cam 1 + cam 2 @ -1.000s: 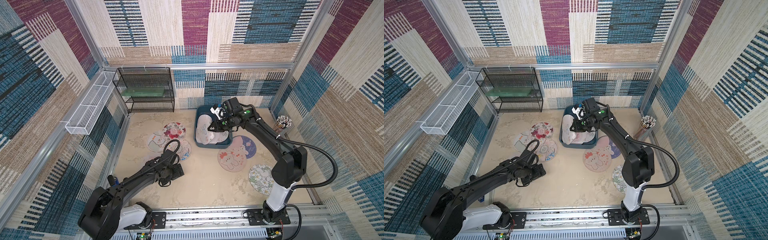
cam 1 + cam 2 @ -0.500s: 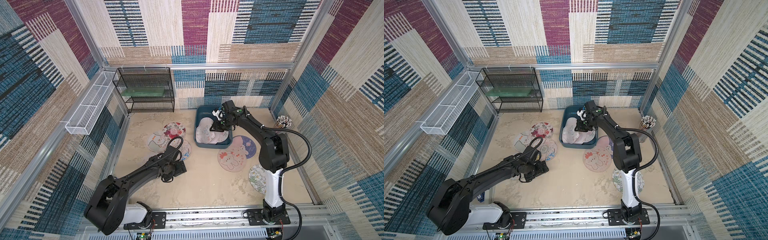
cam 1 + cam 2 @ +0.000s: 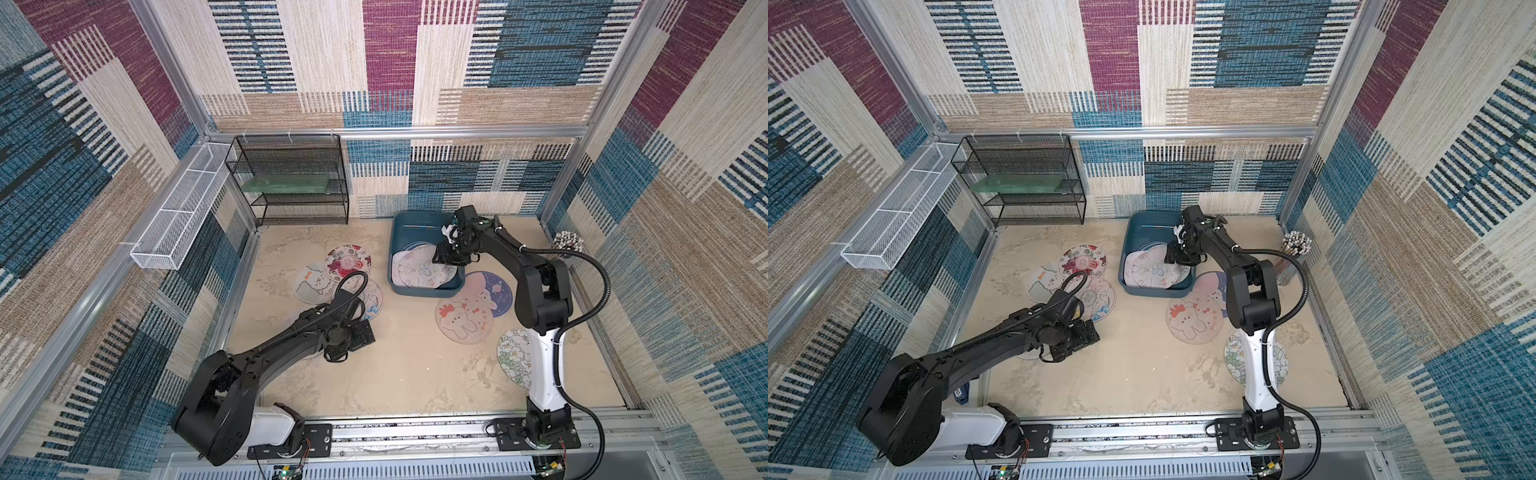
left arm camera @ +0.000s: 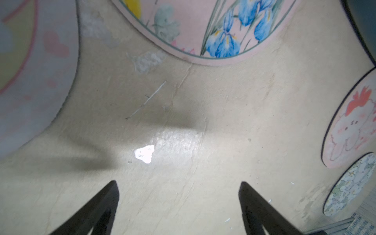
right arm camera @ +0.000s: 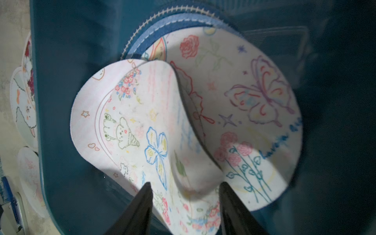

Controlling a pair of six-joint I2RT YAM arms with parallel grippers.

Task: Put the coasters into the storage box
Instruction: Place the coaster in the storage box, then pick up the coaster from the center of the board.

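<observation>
The teal storage box (image 3: 424,293) (image 3: 1154,291) (image 5: 61,101) stands at the back of the floor with several coasters (image 3: 419,270) (image 3: 1152,270) in it. My right gripper (image 3: 437,255) (image 3: 1171,258) (image 5: 185,184) is down inside the box, open. A buckled blue-butterfly coaster (image 5: 142,114) lies loose between its fingers, on a purple-butterfly coaster (image 5: 254,97). My left gripper (image 3: 365,332) (image 3: 1090,332) (image 4: 178,182) is open over bare floor near an iris coaster (image 3: 372,297) (image 4: 203,26). A bunny coaster (image 3: 463,318) (image 4: 354,126) lies in front of the box.
Loose on the floor are a red-flower coaster (image 3: 348,261), a lamb coaster (image 3: 316,284), a blue-purple coaster (image 3: 488,289) and a white floral coaster (image 3: 515,361) by the right arm's base. A black wire rack (image 3: 291,187), a white mesh tray (image 3: 178,212) and a cup of sticks (image 3: 567,241) line the walls.
My right gripper has sunk into the box and its jaws have parted, letting go of the butterfly coaster. My left arm has edged forward, still open.
</observation>
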